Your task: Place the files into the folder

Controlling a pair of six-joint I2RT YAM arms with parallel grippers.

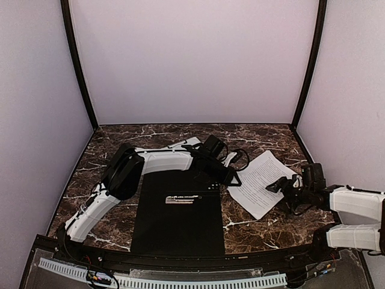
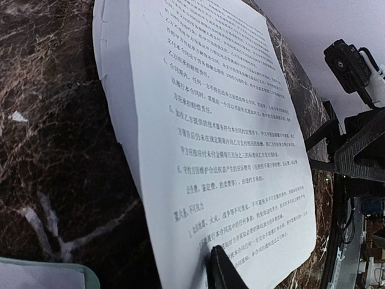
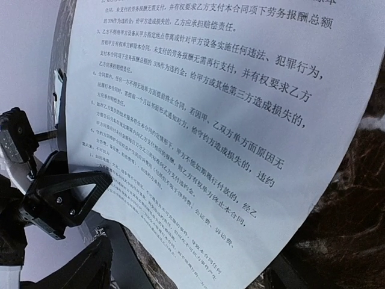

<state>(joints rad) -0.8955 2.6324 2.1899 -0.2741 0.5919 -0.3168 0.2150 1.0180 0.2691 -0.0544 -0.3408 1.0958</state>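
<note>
Top view: folder [image 1: 177, 226] lies open at centre-front of desk [image 1: 264, 135], black inside up, with a metal clip [image 1: 183, 198] on it. One sheet [image 1: 263, 180] lies bowed just right of the folder, tilted, not in it. L arm [image 1: 159, 161] reaches over the folder's far edge, and L jaws are at the sheet's left edge. R arm [image 1: 355, 201] comes from the right. R jaws are at the sheet's right edge, spread apart.

L wrist view: sheet on desk, one L finger [image 2: 219, 271] on its near edge. The other finger is not seen, but L jaws are nearly shut. Clipboard [image 2: 54, 268] corner shows btm-left.

R wrist view: text of the sheet fills the frame. L finger tip touches its edge. R jaws are released, holding nothing.
</note>
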